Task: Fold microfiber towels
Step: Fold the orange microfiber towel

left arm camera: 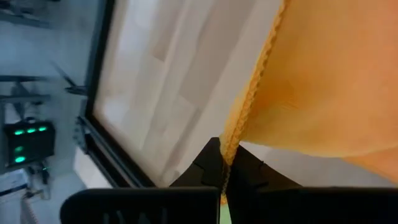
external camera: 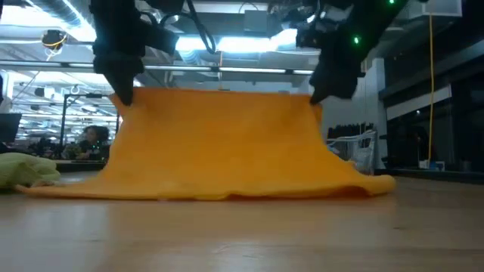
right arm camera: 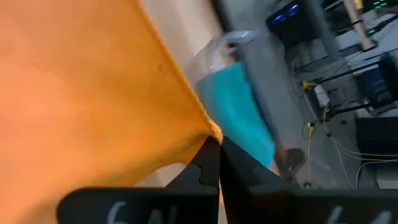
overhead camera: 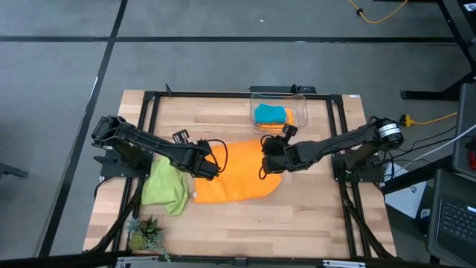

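Note:
An orange microfiber towel [overhead camera: 242, 179] is held up by two corners, one in each gripper. Its top edge [external camera: 219, 94] runs straight between them, and its lower part [external camera: 212, 189] rests on the wooden table. My left gripper [overhead camera: 211, 170] is shut on the left top corner, my right gripper [overhead camera: 269, 159] on the right top corner. A lime green towel [overhead camera: 166, 186] lies crumpled on the table to the left. A turquoise towel [overhead camera: 269, 114] lies in a clear bin at the far side, with an orange one beside it. My left gripper pinches the orange towel's top left corner [left arm camera: 232, 142] at its stitched edge between its two shut fingers, coming slanting down from the table's left. The towel hangs below them with its lower part on the table. My right gripper pinches the orange towel's top right corner [right arm camera: 209, 132] between its two shut fingers, coming slanting down from the table's right. The cloth hangs below the fingers, drawn straight toward the other gripper, its bottom edge [external camera: 363, 186] on the table.
The clear bin [overhead camera: 300, 109] stands at the table's far edge, just beyond my right gripper. A small green plant [overhead camera: 146, 237] stands at the near left corner. A black frame [overhead camera: 149, 112] runs round the tabletop. Bare wood lies near and to the right of the towel.

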`<act>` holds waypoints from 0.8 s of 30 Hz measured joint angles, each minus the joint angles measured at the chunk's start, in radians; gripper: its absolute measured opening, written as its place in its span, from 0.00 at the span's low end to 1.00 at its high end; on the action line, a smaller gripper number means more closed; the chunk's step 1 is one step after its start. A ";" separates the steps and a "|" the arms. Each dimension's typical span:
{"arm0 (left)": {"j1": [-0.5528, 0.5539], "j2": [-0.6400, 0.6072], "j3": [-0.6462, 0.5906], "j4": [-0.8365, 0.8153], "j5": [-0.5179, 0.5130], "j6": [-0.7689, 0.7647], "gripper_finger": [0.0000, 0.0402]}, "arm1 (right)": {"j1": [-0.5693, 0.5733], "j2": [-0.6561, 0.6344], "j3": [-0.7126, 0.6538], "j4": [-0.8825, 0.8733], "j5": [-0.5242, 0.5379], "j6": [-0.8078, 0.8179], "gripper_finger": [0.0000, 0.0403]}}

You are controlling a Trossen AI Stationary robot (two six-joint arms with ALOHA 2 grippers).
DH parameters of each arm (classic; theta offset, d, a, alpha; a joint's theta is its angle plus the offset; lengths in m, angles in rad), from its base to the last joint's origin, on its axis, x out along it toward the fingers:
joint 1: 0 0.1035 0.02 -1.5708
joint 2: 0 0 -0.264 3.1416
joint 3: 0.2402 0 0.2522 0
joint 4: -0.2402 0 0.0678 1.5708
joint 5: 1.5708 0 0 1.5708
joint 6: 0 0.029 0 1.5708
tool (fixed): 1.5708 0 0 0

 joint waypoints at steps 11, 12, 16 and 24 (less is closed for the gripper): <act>-0.002 0.000 0.002 -0.031 -0.041 -0.001 0.00 | 0.023 -0.035 0.008 -0.071 -0.006 0.021 0.00; -0.008 0.000 0.002 -0.031 -0.023 -0.001 0.00 | 0.031 -0.038 0.008 -0.075 -0.010 0.029 0.00; -0.042 0.000 0.002 -0.032 0.017 -0.012 0.00 | 0.064 -0.044 0.008 -0.076 -0.054 0.034 0.00; -0.112 0.000 0.002 -0.010 0.033 -0.110 0.00 | 0.106 -0.045 0.008 -0.090 -0.139 0.087 0.00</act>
